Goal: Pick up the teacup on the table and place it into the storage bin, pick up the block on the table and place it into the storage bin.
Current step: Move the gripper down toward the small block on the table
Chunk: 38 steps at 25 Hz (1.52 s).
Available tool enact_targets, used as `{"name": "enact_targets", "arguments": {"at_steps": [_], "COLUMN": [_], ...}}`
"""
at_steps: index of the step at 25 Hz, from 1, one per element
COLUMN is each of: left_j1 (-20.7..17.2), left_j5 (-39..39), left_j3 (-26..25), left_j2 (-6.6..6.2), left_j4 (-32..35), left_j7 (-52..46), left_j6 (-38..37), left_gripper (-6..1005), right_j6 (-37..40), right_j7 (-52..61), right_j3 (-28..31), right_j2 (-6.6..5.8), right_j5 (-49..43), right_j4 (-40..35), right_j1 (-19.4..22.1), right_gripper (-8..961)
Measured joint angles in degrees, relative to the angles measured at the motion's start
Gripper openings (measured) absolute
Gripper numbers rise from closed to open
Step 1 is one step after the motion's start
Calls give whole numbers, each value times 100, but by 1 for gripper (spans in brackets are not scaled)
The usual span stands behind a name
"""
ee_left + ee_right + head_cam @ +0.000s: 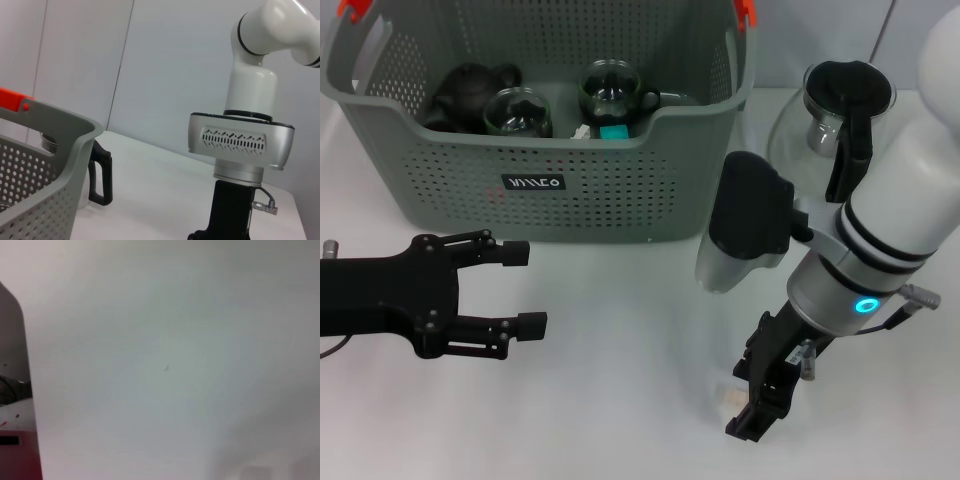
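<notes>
In the head view, the storage bin [570,190] stands at the far side of the white bench [620,390], and inside it I see two glass teacups [517,112], a dark teapot [470,90] and a small teal piece [615,131] that could be a block, though I cannot be sure. The left hand [523,288] waits in front of the bin, well above the bench, with its fingers spread open and nothing between them. The right hand [760,405] points down at the bench near the front edge; a small pale thing [730,397] lies just beside its tip, maybe the block, but I cannot tell if the hand is open or closed. A glass pitcher [840,115] with a black handle stands to the right of the bin. In the left wrist view, the corner of the bin with an orange clip [15,99] appears, the black pitcher handle behind it, and the right arm [247,140] standing over the bench. The right wrist view shows almost only bare white bench, no object I can name. I judge the teacup part is probably done, and the block part is in hand or nearly finished.
</notes>
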State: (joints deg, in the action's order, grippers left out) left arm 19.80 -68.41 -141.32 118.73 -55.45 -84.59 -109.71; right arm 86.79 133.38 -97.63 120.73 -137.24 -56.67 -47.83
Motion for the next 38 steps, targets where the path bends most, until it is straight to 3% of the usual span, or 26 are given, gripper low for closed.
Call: {"name": "enact_targets", "arguments": {"at_steps": [7, 31, 38], "left_j1": [0, 50, 52], "left_j5": [25, 31, 29], "left_j3": [0, 0, -1], "left_j2": [-2, -69, -70], "left_j4": [16, 246, 245], "left_j7": [80, 141, 145], "left_j6": [0, 21, 22], "left_gripper": [908, 908, 908], "right_j6": [-134, -471, -515], "right_j7": [83, 206, 207], "right_j3": [-199, -488, -493], "right_j2": [12, 3, 2], "right_j5": [20, -13, -21], "right_j4": [-1, 39, 58], "right_j1": [15, 63, 64], "right_gripper": [745, 432, 428]}}
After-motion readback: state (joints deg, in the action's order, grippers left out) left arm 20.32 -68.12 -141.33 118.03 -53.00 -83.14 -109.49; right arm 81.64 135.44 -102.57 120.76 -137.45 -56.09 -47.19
